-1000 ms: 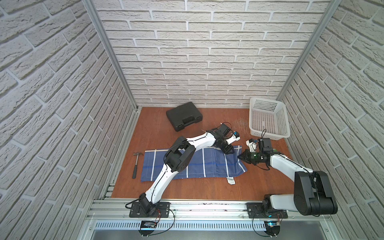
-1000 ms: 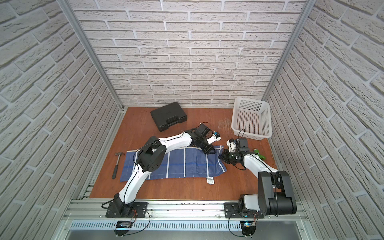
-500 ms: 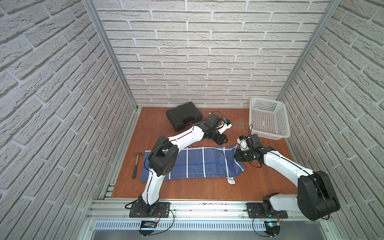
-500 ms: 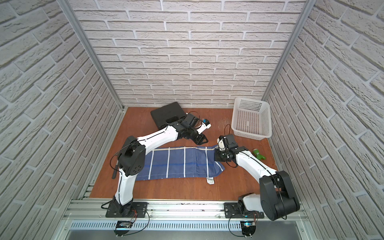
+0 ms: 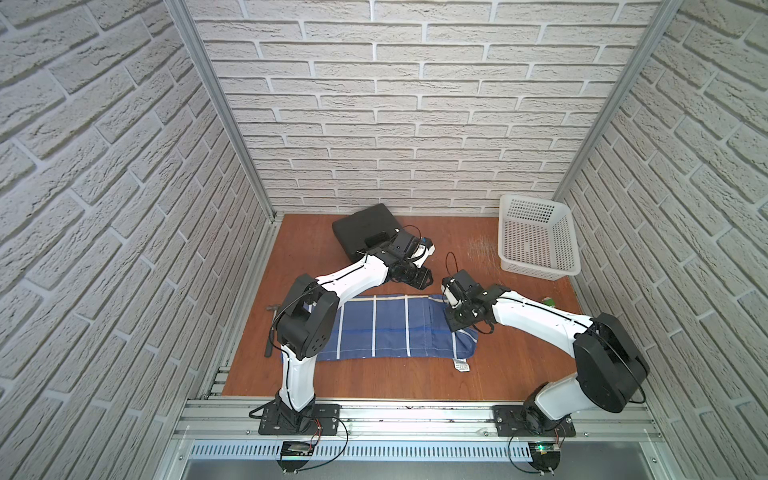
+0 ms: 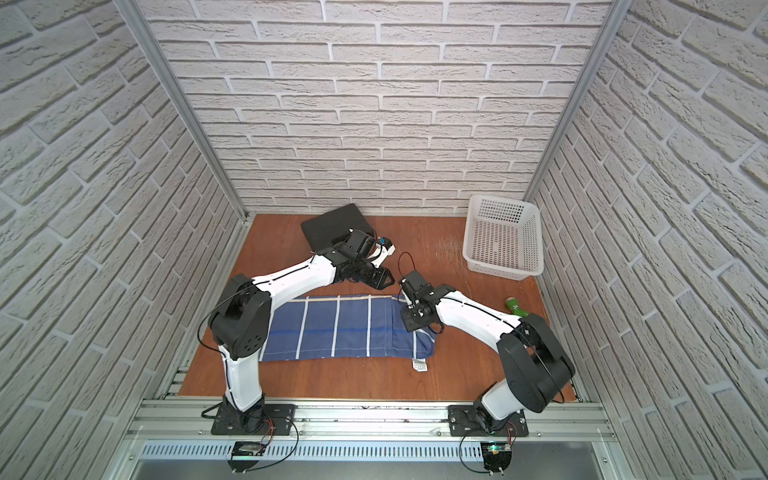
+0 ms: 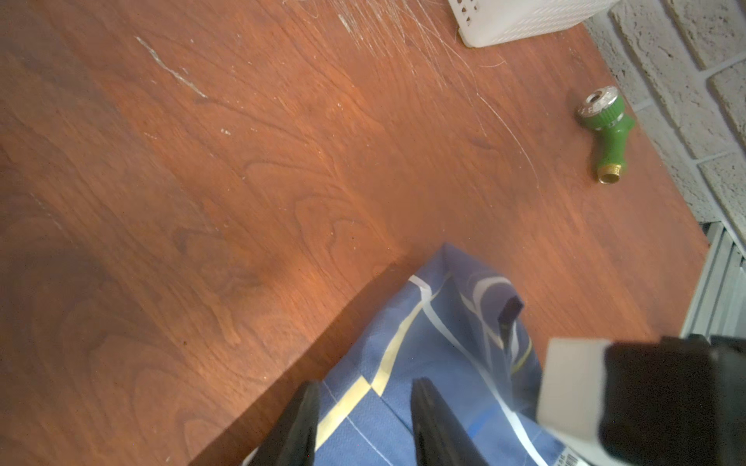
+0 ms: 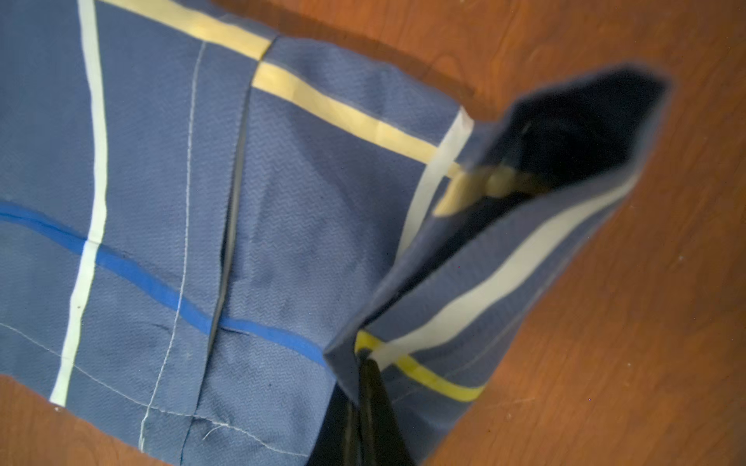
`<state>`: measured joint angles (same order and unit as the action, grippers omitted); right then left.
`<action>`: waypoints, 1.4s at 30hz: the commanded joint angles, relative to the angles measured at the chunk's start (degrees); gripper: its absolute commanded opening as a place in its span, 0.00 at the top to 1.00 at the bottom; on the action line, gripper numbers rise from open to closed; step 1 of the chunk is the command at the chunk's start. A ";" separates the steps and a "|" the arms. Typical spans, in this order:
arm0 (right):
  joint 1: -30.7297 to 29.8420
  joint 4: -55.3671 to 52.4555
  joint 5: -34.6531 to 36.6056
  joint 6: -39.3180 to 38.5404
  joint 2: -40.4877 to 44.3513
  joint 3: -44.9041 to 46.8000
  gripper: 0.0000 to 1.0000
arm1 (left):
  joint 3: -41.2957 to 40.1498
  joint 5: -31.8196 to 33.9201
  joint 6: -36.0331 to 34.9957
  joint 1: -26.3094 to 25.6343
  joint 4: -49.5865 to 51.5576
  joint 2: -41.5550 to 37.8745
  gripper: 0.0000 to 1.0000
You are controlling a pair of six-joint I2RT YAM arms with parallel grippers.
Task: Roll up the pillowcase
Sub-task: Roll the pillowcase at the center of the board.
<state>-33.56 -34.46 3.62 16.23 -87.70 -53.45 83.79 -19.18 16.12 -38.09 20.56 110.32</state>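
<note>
pillowcase [image 5: 386, 328]: blue, gridded with thin white lines; crossed by one yellow stripe and one brighter blue stripe
label [image 5: 461, 366]: white, printed in dark
table [image 5: 374, 386]: reddish-brown wood grain, marked with pale scratches
basket [image 5: 540, 266]: white, perforated in a regular dotted grid
case [image 5: 365, 228]: black
nozzle [image 7: 605, 125]: green, capped in silver, threaded in brass
walls [image 5: 415, 104]: off-white brick pattern

Lower centre: left gripper [image 7: 365, 389], jaws apart, framing the blue pillowcase [image 7: 440, 347], its corner peaked up off the desk [image 7: 242, 181]. Upper right, a green nozzle [image 7: 605, 129] lies by the brick wall [image 7: 686, 60]. A white basket [image 7: 524, 20] corner shows at the top.
</note>
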 commanded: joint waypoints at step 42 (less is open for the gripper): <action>6.55 29.75 -18.42 10.40 2.01 14.11 0.93 | 8.91 -7.76 -3.81 -1.83 12.64 9.46 0.55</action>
<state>-27.44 -7.70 -13.50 25.47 -87.39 -40.38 91.18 -28.62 14.85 -38.76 27.49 121.56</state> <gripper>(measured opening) 0.070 0.452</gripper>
